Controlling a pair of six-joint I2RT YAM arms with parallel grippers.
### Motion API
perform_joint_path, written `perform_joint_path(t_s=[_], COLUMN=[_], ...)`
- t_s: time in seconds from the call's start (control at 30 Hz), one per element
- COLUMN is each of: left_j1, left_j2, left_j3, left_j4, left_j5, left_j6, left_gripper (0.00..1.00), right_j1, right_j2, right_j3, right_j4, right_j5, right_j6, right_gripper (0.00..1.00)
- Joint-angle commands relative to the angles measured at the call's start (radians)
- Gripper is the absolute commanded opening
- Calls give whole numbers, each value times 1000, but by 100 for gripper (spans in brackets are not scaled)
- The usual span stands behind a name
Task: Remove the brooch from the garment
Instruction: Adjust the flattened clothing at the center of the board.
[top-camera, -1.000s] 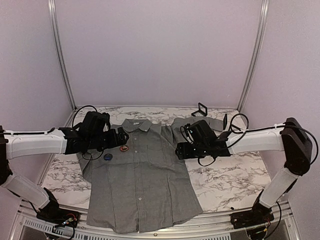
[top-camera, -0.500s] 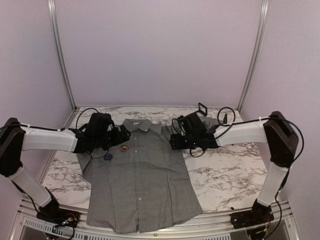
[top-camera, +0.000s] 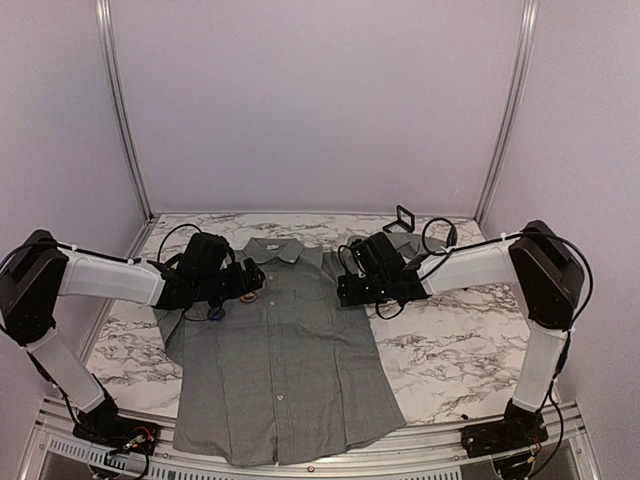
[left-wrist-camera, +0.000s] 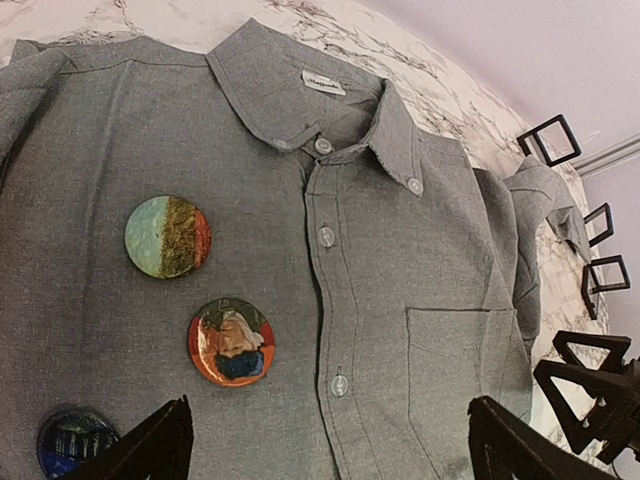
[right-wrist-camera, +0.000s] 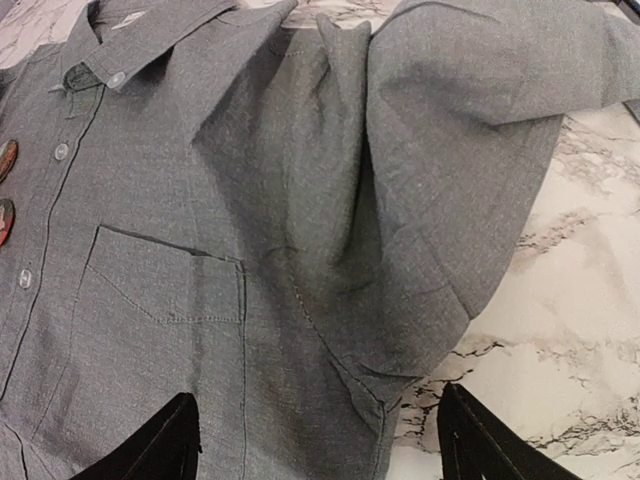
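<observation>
The grey shirt (top-camera: 280, 360) lies flat on the marble table, collar to the back. Three round brooches sit on its chest in the left wrist view: a teal, gold and red one (left-wrist-camera: 167, 236), a red-orange one with a face (left-wrist-camera: 231, 341), and a dark blue one (left-wrist-camera: 72, 440). My left gripper (top-camera: 250, 279) hovers open just above them, its fingertips (left-wrist-camera: 150, 450) spread wide over the button placket. My right gripper (top-camera: 345, 290) is open and empty over the shirt's pocket (right-wrist-camera: 165, 285) and armpit seam. The red-orange (top-camera: 247, 296) and blue (top-camera: 214, 314) brooches peek out below the left gripper.
Small black frame stands (top-camera: 403, 219) sit at the back right of the table (top-camera: 450, 340), and they show in the left wrist view (left-wrist-camera: 553, 140). A folded sleeve (right-wrist-camera: 480, 110) lies over marble on the right. Aluminium posts rise at both back corners.
Both grippers have moved lower. The left now covers part of the brooches in the top view. The right has moved left onto the shirt's shoulder area.
</observation>
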Motion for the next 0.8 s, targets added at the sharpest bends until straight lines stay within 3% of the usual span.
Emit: perform_joint_path(t_s=[0.0,0.77], left_j1=[3,-21], left_j2=[24,-8], left_j3=[-27,-163], left_j4=[17,46], left_j5=[9,5], left_j6=[-14,-83], left_gripper=[99,99], right_j1=[-1,69], right_j2=[19,22], right_j3=[-14,-101], right_j4=[10,30], right_j5=[5,24], right_j6=[6,63], right_gripper=[79,79])
